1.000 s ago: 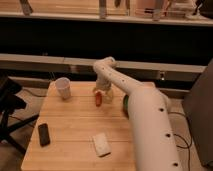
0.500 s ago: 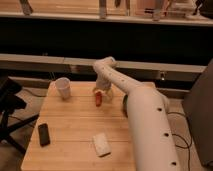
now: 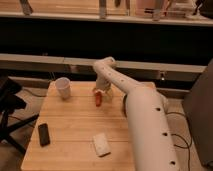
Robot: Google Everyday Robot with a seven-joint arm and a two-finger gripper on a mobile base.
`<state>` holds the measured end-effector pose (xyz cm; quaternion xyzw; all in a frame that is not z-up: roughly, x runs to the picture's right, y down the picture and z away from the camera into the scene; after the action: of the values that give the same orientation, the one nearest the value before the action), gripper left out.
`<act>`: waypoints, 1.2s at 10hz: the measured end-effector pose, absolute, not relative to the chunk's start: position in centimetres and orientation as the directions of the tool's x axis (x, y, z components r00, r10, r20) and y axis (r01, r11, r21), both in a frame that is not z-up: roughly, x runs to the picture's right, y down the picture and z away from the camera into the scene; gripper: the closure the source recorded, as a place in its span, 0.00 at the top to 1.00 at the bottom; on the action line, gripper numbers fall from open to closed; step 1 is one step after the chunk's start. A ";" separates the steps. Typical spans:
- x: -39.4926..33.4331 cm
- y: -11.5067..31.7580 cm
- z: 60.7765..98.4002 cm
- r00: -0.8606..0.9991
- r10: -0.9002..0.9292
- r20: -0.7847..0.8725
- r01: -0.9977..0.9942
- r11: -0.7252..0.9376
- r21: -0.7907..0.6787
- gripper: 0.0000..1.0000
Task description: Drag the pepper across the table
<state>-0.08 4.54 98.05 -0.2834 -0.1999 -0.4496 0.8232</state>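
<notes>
White cup (image 3: 63, 88) at the surface's (image 3: 75, 120) upper-left corner. Pepper (image 3: 98, 100) lies upper centre, near the far edge. Gripper (image 3: 100, 92) sits right on its top end; open, not clamped. Likely the engage step. Next calls for a steady sideways pull.

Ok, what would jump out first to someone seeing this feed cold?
The big white arm stretched along the right side of the table, its hand down at the red-orange pepper near the far edge. Then the white cup at the far left corner and a black slab near left.
</notes>
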 end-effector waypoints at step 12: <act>0.0 4.8 98.5 0.503 -0.632 0.590 0.861 0.423 -0.282 0.80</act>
<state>-0.03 4.82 98.53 -0.2844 -0.2017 -0.4556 0.8191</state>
